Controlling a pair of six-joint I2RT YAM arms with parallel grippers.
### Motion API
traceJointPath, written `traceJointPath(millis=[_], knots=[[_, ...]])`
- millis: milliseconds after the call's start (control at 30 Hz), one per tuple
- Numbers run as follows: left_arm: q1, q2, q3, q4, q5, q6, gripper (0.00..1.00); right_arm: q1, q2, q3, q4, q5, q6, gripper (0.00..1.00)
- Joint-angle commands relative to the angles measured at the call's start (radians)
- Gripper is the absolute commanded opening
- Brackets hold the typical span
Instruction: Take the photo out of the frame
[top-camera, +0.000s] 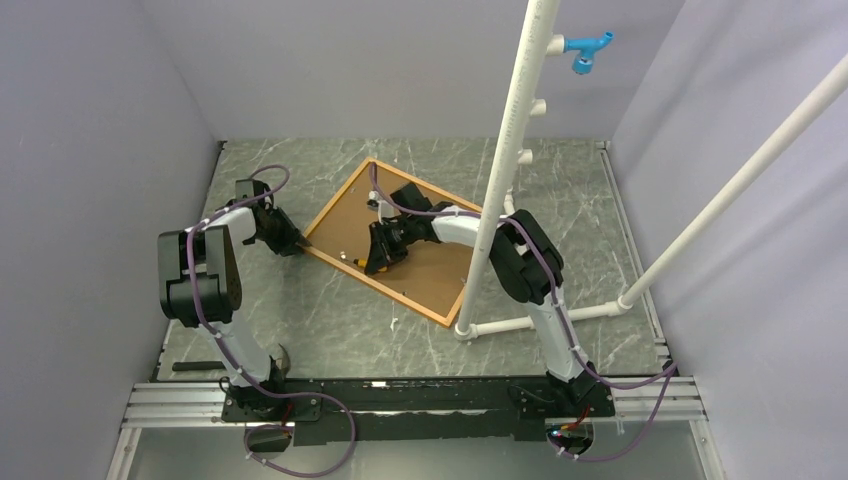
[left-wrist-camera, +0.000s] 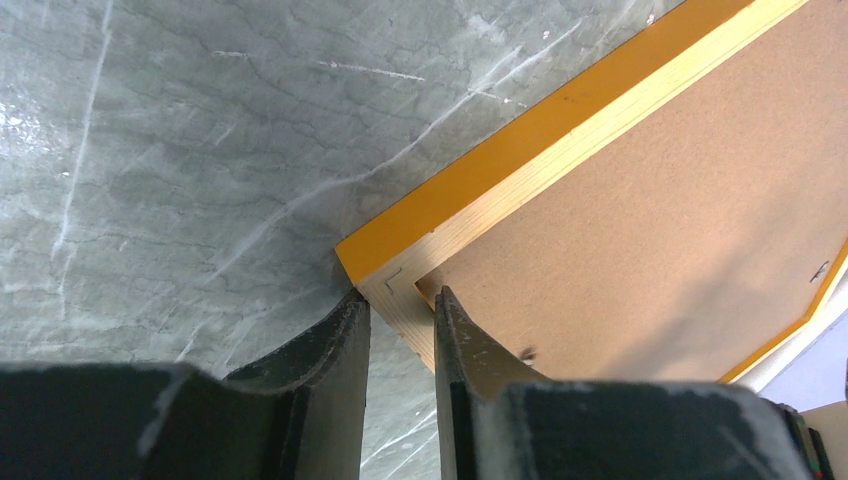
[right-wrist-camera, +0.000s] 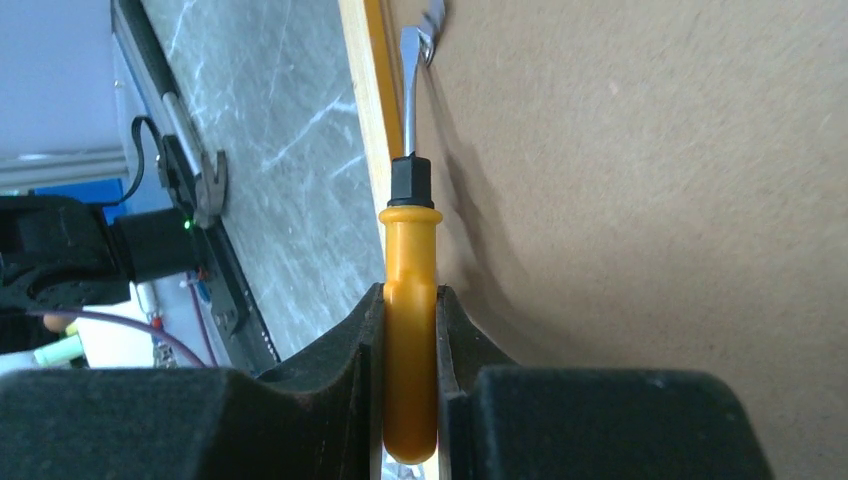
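Marble table (top-camera: 330, 330), pole (top-camera: 510, 150) perhaps before frame (top-camera: 338, 199)

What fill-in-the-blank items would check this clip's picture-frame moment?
The right jaws are shut on a screwdriver with an ____ handle.
The left jaws hold a ____ of the frame.
The frame lies with its brown backing board facing ____.
Missing words: orange; corner; up.

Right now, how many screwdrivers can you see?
1. The screwdriver sits clamped in the right gripper, its tip at a metal clip by the frame edge. None other shows.
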Motion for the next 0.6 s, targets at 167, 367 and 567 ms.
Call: traceJointPath(millis=[167, 367, 567], knots=[[-0.027, 0.003, -0.033, 0.016, 0.072, 0.022, 0.00, 0.003, 0.068, 0.111, -0.004, 0.173, 0.093, 0.00], [-0.027, 0.004, -0.024, 0.031, 0.096, 0.041, 0.00, -0.016, -0.024, 0.028, 0.169, 0.015, 0.134, 0.00], [-0.022, -0.063, -0.050, 0.081, 0.100, 0.052, 0.37, -0.097, -0.165, -0.105, 0.275, -0.068, 0.155, 0.00]])
